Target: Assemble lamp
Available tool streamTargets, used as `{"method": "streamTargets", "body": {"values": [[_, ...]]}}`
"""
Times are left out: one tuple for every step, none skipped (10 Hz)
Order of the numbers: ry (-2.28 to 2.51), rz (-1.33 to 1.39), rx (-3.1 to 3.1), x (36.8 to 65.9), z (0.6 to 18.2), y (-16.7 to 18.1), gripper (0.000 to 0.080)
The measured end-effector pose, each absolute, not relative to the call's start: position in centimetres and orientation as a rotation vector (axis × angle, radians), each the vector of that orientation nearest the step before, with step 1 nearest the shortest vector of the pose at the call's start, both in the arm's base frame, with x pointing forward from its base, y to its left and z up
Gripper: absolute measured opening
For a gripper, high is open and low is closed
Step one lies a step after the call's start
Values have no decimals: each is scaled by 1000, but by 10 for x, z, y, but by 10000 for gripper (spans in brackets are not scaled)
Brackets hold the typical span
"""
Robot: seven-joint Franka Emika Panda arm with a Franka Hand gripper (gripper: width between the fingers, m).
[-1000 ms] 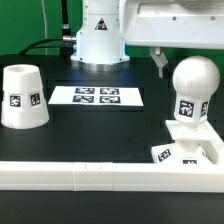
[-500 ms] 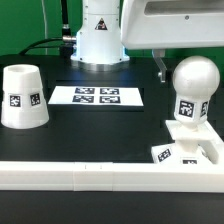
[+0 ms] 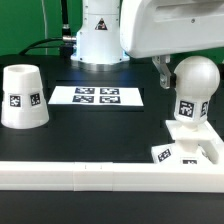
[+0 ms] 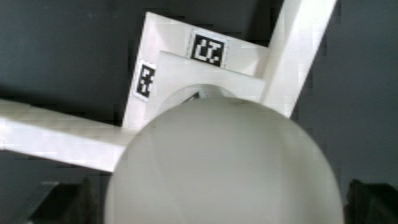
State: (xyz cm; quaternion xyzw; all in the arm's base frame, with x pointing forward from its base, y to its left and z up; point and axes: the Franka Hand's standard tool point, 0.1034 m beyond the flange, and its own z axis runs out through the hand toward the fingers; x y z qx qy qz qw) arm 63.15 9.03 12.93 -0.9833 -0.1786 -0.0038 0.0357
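The white bulb (image 3: 193,80) stands upright on its neck on the flat square base (image 3: 205,152) at the exterior view's right. My gripper (image 3: 178,64) hangs just over the bulb's round head, one dark finger (image 3: 160,68) showing beside it. In the wrist view the bulb's head (image 4: 222,160) fills the space between my gripper's (image 4: 214,208) two dark fingers (image 4: 64,203), which stand apart on either side, open. The base (image 4: 267,75) with its tags lies beyond the bulb. The tapered shade (image 3: 22,96) stands on the table at the exterior view's left, far from the gripper.
The marker board (image 3: 97,96) lies flat between shade and bulb. A white rail (image 3: 80,176) runs along the table's front edge and also shows in the wrist view (image 4: 54,135). The robot's base (image 3: 98,40) stands at the back.
My gripper has turned over the bulb's head. The bulb, base and shade have not moved.
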Motion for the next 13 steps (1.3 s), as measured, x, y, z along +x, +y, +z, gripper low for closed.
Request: {"method": "streamTargets", "body": {"values": [[-631, -14, -3005, 632, 129, 90, 699], [-691, -16, -2993, 632, 129, 90, 699], [-902, -21, -2971, 633, 130, 89, 699], [-1066, -35, -2936, 635, 131, 89, 699], [-1176, -47, -2901, 636, 132, 90, 699], [-1307, -45, -2848, 636, 132, 90, 699], [-1418, -43, -2801, 636, 131, 90, 699], [-1465, -40, -2777, 635, 130, 91, 699], [-1594, -35, -2710, 633, 127, 92, 699], [-1663, -29, -2673, 632, 126, 92, 699], [-1793, -23, -2597, 633, 126, 91, 699], [-1874, -17, -2550, 633, 126, 91, 699], [-2001, -8, -2464, 633, 126, 91, 699]]}}
